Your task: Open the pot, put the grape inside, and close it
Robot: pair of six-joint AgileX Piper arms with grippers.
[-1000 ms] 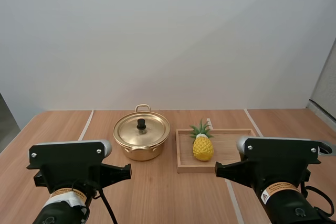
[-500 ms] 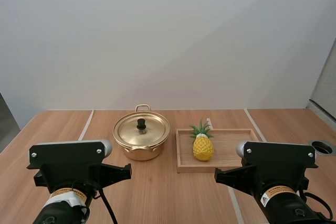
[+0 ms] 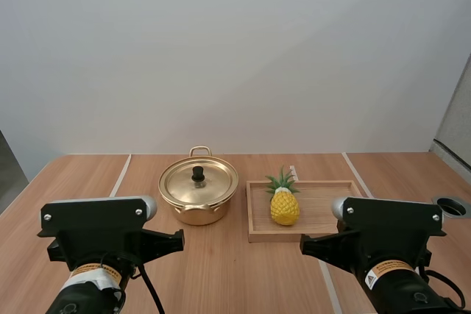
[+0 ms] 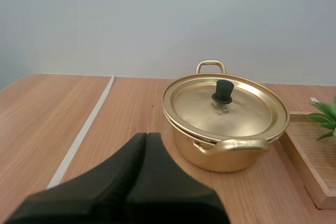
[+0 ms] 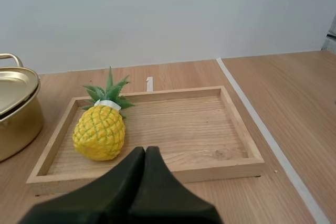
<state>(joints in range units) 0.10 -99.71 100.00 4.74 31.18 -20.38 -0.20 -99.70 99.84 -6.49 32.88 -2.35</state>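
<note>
Bright, even light; soft shadows

Gold metal pot (image 3: 197, 215), round and shallow, sits upright on the wooden table (image 3: 221, 270), left of centre. Its lid (image 3: 212, 186) is on, seated flat, so the pot is closed. The lid has the same gold finish, with a small black knob (image 3: 198, 174) at its middle. The pot has two loop handles (image 3: 199, 151), one on the far side and one on the near side. The fruit here is a small pineapple (image 3: 284, 207), with a yellow body and a green leafy crown pointing toward the far side. It lies inside a wooden tray (image 3: 327, 196), in the tray's left part near the pot. The tray sits just beside the pot on its right. Pineapple and pot are apart, not touching.
</note>
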